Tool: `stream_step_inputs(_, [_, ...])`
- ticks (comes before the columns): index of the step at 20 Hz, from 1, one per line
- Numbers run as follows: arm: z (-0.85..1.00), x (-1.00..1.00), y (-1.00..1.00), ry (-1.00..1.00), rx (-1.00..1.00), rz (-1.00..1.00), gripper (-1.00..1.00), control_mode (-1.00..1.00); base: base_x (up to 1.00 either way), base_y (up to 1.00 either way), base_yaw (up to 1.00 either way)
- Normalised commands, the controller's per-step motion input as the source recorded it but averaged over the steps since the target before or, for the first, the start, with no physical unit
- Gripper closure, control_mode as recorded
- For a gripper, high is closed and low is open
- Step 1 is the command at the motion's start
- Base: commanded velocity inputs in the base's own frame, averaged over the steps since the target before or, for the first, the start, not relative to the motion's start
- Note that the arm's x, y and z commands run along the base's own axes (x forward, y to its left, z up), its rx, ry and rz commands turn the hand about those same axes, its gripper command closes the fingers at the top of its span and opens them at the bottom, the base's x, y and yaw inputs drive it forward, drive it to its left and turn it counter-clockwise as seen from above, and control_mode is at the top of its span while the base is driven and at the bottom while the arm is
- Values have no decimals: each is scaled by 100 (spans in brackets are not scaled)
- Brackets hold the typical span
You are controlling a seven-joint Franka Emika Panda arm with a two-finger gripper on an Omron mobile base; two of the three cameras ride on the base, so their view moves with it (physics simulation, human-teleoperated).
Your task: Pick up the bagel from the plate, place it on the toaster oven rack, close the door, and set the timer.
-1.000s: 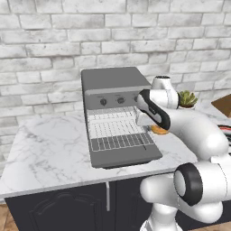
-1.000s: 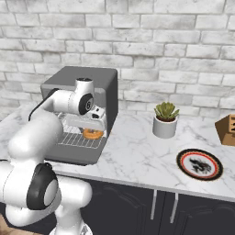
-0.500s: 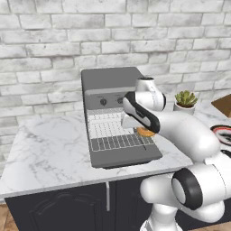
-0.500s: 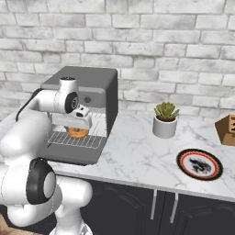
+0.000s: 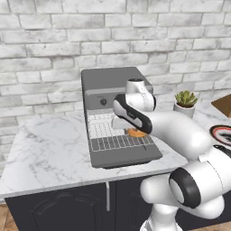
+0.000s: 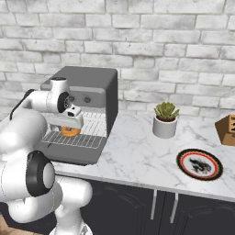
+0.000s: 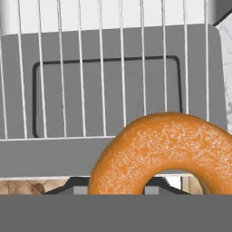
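While the end effector [image 6: 69, 128] hangs over the pulled-out toaster oven rack [image 5: 118, 135], it grips the bagel [image 7: 165, 154] between its fingers. From the hand view, the orange-brown ring sits close up, above the thin wires and the door [image 7: 113, 95], which lies flat and open. On the marble counter [image 6: 137, 156], well apart to the right, rests the plate [image 6: 199, 164], with a little potted plant [image 6: 165, 120] near the oven.

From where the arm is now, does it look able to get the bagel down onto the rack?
Probably yes. The gripper holds the bagel right over the pulled-out toaster oven rack, above the open door. Nothing sits on the wires beneath it, so the way down looks free.
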Motion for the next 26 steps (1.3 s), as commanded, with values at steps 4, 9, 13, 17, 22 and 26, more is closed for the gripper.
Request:
stream_step_inputs(4, [-11, 16, 15, -1, 0, 0, 100, -100, 0, 0, 0])
stream_step_inputs(9, [-18, 16, 9, -6, 0, 0, 100, -100, 0, 0, 0])
stream_step_inputs(13, [-25, 18, 8, -6, 0, 0, 100, -100, 0, 0, 0])
stream_step_inputs(17, [-23, 18, 4, -4, 0, 0, 100, -100, 0, 0, 0])
stream_step_inputs(22, [-15, 20, 2, -2, 0, 0, 100, -100, 0, 0, 0])
stream_step_inputs(26, [-8, 17, 0, -2, 0, 0, 100, -100, 0, 0, 0])
